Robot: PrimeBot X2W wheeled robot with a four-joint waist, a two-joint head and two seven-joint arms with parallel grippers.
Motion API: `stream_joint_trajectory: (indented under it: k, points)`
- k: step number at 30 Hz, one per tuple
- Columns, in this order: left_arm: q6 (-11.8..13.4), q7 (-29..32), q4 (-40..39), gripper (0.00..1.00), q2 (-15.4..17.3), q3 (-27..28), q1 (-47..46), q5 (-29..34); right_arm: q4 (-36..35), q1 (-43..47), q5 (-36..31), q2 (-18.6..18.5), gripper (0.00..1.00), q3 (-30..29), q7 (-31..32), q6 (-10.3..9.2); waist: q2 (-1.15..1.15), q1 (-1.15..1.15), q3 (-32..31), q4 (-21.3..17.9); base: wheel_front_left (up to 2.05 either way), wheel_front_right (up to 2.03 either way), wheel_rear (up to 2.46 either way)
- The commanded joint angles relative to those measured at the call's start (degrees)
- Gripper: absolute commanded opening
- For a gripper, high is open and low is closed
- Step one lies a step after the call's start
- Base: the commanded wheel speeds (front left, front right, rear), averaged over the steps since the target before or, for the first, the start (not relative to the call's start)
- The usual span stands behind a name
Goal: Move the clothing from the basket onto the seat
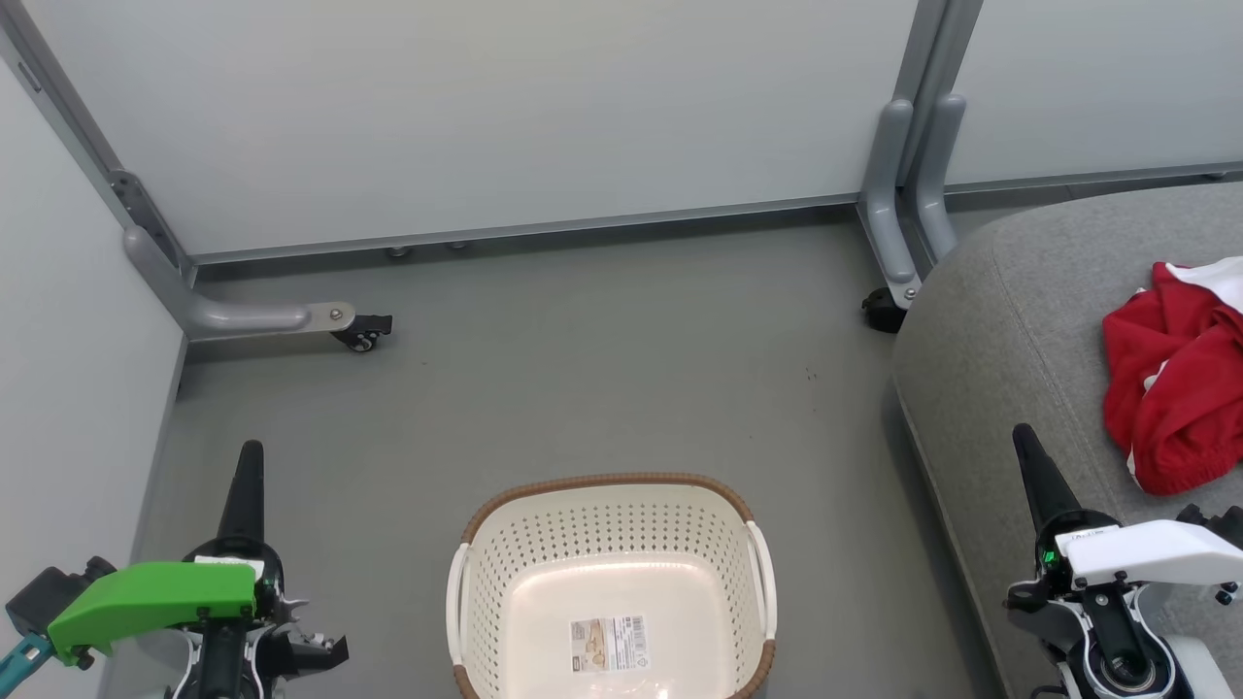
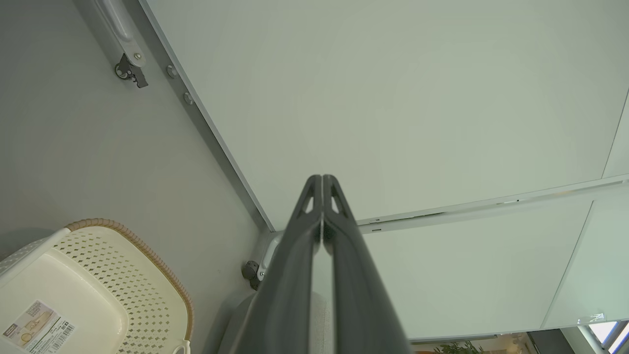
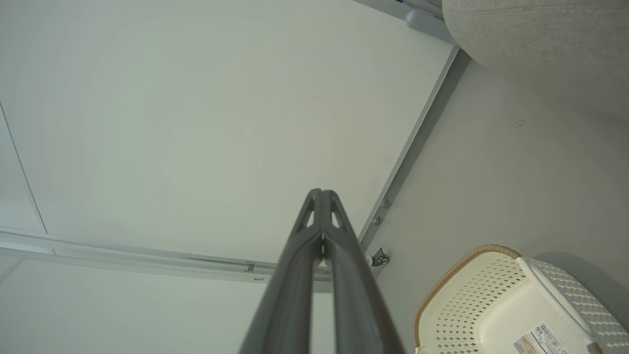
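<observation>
Head camera looks steeply down: basket (image 1: pixel 607 481) near, floor (image 1: pixel 602 369) beyond, partition wall (image 1: pixel 486 116) far, seat (image 1: pixel 1010 320) right. Wrist cameras sit low, looking along the left gripper (image 2: pixel 322 181) and right gripper (image 3: pixel 322 192) toward that wall; all share the basket.

Catalogue of the body, placed from the basket (image 1: pixel 612 482).

- Left of it, we list the left gripper (image 1: pixel 250 454): long dark tapered fingers, a bright green cover (image 1: pixel 155 600) and a teal part (image 1: pixel 17 662).
- Right of it, the right gripper (image 1: pixel 1026 442): matching fingers, a white cover (image 1: pixel 1156 550), dark screws (image 1: pixel 1119 577) and a small green light (image 1: pixel 1048 556), possibly an indicator.
</observation>
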Motion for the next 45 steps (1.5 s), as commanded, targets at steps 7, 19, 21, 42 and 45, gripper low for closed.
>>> stream_joint_trajectory:
  k: [7,19,21,42,45]
  points:
    - [0.19,1.13,-0.65,0.00,0.05,0.61,-1.30,-4.02,0.38,-1.03,4.60,-0.70,0.00,0.26,0.84,0.01,0.00,0.00,-0.16,-0.26,0.00,0.00,0.00]
    - [0.35,2.45,-1.03,0.00,0.03,1.22,-1.41,-9.08,0.95,-1.24,10.58,-1.38,0.00,0.81,1.44,0.00,0.00,0.00,-0.42,-0.68,0.00,0.00,0.00]
    - [0.38,2.61,-1.10,0.00,0.02,1.31,-1.35,-9.86,1.04,-1.29,11.53,-1.52,0.00,0.92,1.55,0.00,0.00,0.00,-0.46,-0.75,0.00,0.00,0.00]
    - [0.47,3.63,-1.33,0.00,0.00,1.71,-1.36,-13.52,1.27,-1.23,17.12,-2.86,0.00,2.49,1.03,0.00,0.00,0.00,-0.68,-1.13,0.00,0.00,0.00]
    - [0.47,3.63,-1.33,0.00,0.00,1.71,-1.36,-13.52,1.22,-1.20,17.28,-3.04,0.00,2.74,0.88,0.00,0.00,0.00,-0.68,-1.12,0.00,0.00,0.00]
